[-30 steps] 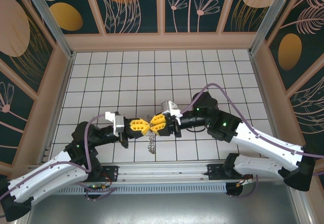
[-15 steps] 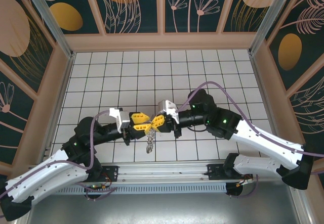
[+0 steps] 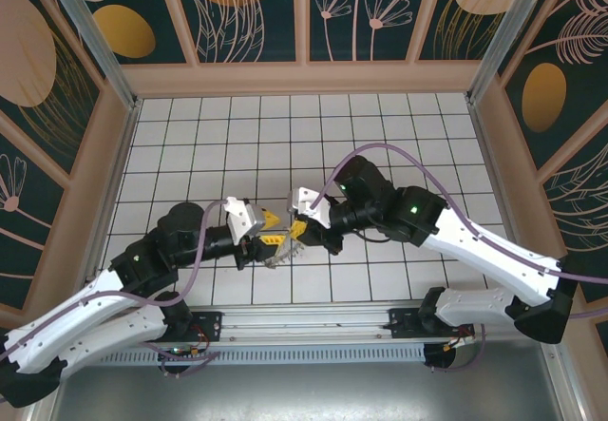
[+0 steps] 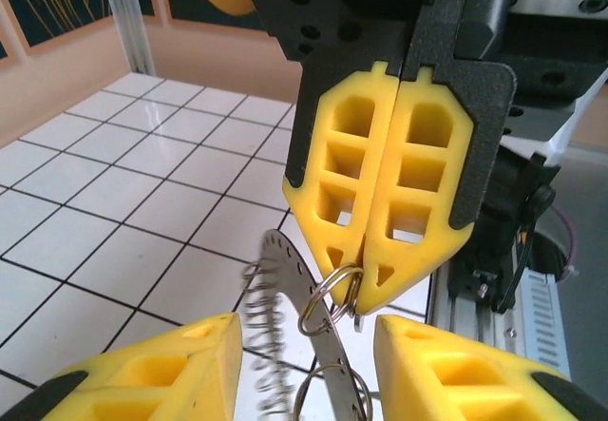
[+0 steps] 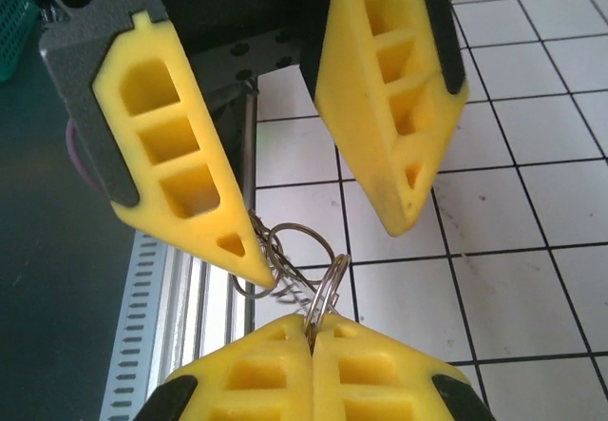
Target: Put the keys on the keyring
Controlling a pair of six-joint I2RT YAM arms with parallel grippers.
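Observation:
The keyring hangs between both grippers above the tiles. In the left wrist view it is a flat metal band (image 4: 306,321) with small holes and a coiled wire edge (image 4: 261,340). A small split ring (image 4: 330,297) is threaded through it. My right gripper (image 5: 312,331) is shut on that split ring (image 5: 328,283); it also shows from the left wrist (image 4: 366,293) and from above (image 3: 298,230). My left gripper (image 4: 306,331) is open, its fingers above the keyring without touching it, as the right wrist view (image 5: 334,250) and the top view (image 3: 273,235) confirm. The red-headed key is out of view.
The grey slotted rail (image 3: 313,331) at the table's near edge runs just below the grippers. Wooden walls (image 3: 304,77) enclose the white tiled floor (image 3: 285,145) on three sides. Open tiles stretch behind both arms.
Both wrists have turned and shifted. The left arm has pushed right and the right arm left. The keyring still hangs below the tips, now slanting under the left gripper.

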